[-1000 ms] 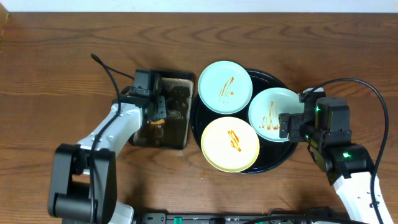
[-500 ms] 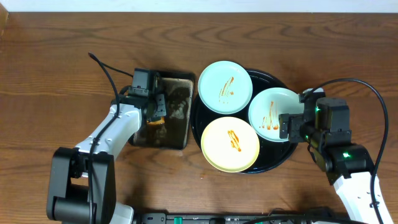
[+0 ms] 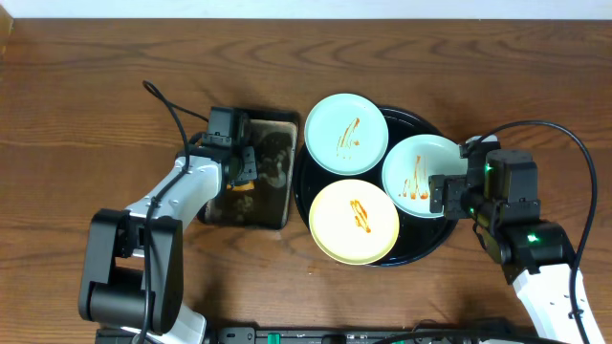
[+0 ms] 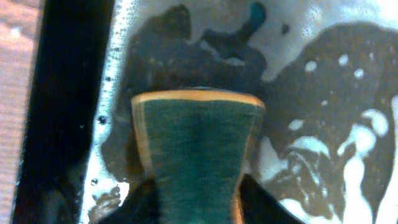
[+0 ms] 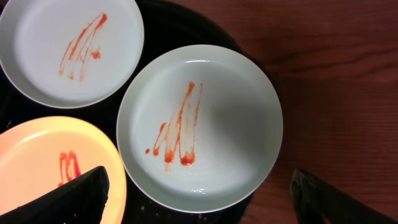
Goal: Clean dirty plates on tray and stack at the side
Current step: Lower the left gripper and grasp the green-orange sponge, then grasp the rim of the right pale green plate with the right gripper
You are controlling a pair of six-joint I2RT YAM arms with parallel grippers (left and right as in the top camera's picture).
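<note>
Left fingers (image 4: 138,202) pinch the sponge (image 4: 196,143) (green face showing) over the pan (image 4: 62,124).

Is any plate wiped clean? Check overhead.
No: the yellow plate, the upper mint plate and the right mint plate on the tray all show sauce streaks.

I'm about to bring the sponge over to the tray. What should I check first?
1. Sponge held by left gripper: ok, pinched between its fingers.
2. Suds in the pan: ok.
3. Right gripper open above the right mint plate: ok.
4. That plate steadied for wiping: not ok, nothing grips it.
5. Plates clean: not ok. The right mint plate, the rear mint plate and the yellow plate are all streaked.
6. Plates on the tray: ok.
</note>
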